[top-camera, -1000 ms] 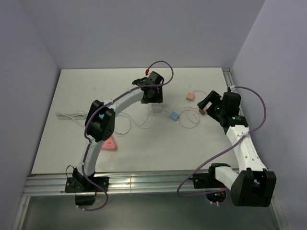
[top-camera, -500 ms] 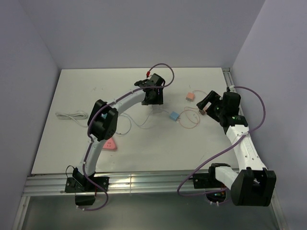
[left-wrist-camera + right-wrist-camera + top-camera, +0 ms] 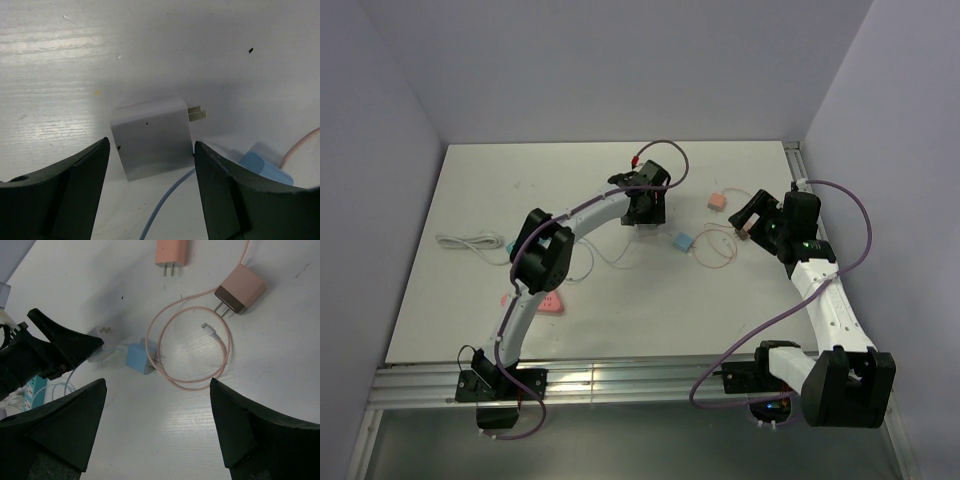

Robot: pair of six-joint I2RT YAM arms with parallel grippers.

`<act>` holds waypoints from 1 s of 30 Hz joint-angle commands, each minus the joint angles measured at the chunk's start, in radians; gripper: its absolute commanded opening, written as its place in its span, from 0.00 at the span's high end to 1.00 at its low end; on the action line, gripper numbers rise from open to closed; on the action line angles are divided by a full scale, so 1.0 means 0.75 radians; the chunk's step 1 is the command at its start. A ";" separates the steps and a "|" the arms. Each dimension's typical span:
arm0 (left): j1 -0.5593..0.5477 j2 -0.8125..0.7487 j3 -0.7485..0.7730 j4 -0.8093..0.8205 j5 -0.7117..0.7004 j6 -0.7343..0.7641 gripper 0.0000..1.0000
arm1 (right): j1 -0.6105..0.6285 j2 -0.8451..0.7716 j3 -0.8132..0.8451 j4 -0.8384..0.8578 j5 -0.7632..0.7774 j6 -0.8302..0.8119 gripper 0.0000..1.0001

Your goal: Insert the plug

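A white cube plug (image 3: 151,137) lies flat on the table, its two prongs (image 3: 196,114) pointing right. My left gripper (image 3: 151,150) hangs just over it, open, one finger on each side and neither touching. From above, that left gripper (image 3: 647,216) is at the table's middle back. In the right wrist view the white plug (image 3: 98,347) shows partly behind the left fingers (image 3: 65,337). My right gripper (image 3: 157,385) is open and empty above the table, near a blue plug (image 3: 140,357). It sits right of centre (image 3: 750,215).
The blue plug (image 3: 682,241) lies against a looped pink cable (image 3: 192,347). Two pink chargers (image 3: 171,252) (image 3: 240,290) lie behind it. A pink power strip (image 3: 546,302) shows under the left arm, with a white cable (image 3: 465,242) at the far left. A teal strip (image 3: 32,390) shows at the right wrist view's edge.
My left arm has swung right, carrying its gripper down toward the white plug. The right arm has stayed put. Neither gripper's opening changed.
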State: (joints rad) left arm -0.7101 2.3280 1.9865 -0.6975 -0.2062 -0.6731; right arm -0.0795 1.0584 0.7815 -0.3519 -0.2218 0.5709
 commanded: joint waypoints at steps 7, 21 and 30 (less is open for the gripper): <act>-0.019 0.017 0.023 0.032 -0.020 -0.023 0.30 | -0.006 -0.004 0.011 0.040 -0.013 -0.019 0.10; -0.021 -0.024 -0.057 0.065 -0.097 0.042 0.92 | 0.006 -0.016 0.013 0.044 -0.038 -0.008 0.10; -0.012 -0.201 0.094 0.024 -0.191 0.147 1.00 | 0.030 0.000 0.032 0.046 -0.050 -0.019 0.10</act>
State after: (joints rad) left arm -0.7231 2.3146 1.9709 -0.6773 -0.2920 -0.6201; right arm -0.0692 1.0584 0.7815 -0.3515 -0.2485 0.5709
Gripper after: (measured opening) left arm 0.610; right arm 0.901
